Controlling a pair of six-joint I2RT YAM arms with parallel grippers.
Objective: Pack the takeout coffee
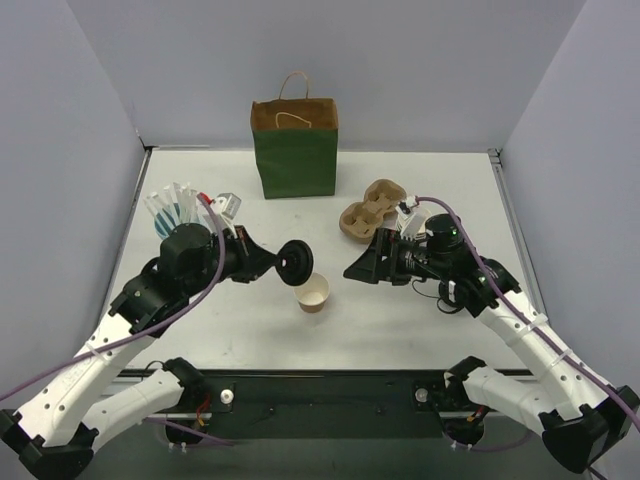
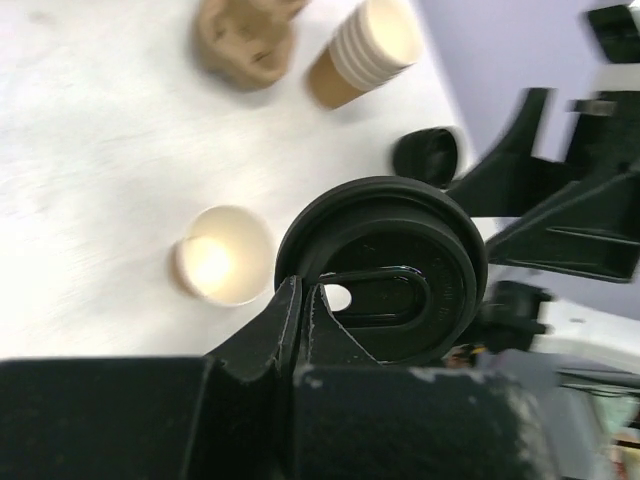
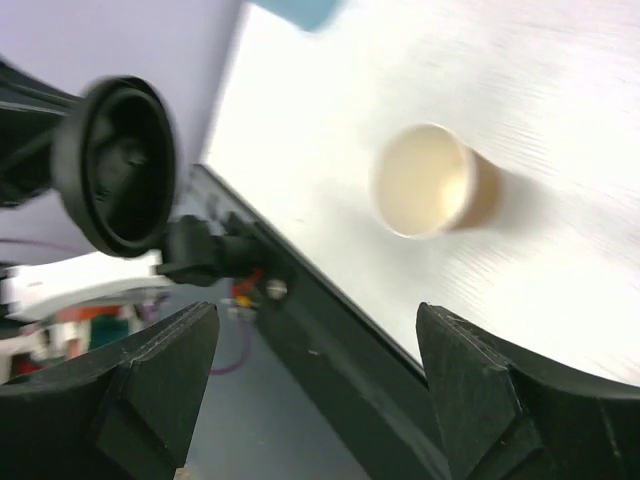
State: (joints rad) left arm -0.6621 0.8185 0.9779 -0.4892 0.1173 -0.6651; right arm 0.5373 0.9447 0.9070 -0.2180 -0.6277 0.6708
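Holding of a black lid (image 2: 450, 265) by the left tool (image 2: 302, 318) is shown, close to an uncovered cup.

The left tool is clamped on the lid's rim, and the lid is carried on edge, clear of the tabletop (image 1: 420, 320). The brown paper cup (image 1: 314, 292) is stood upright and unlidded between the two tools, apart from the lid. The right tool (image 1: 352, 271) is held just right of the cup, fingers spread wide, with nothing between them. A cup carrier (image 1: 368, 215) and a green paper bag (image 1: 294, 150) are seen farther back.

no readable text, labels or numbers on anything in view
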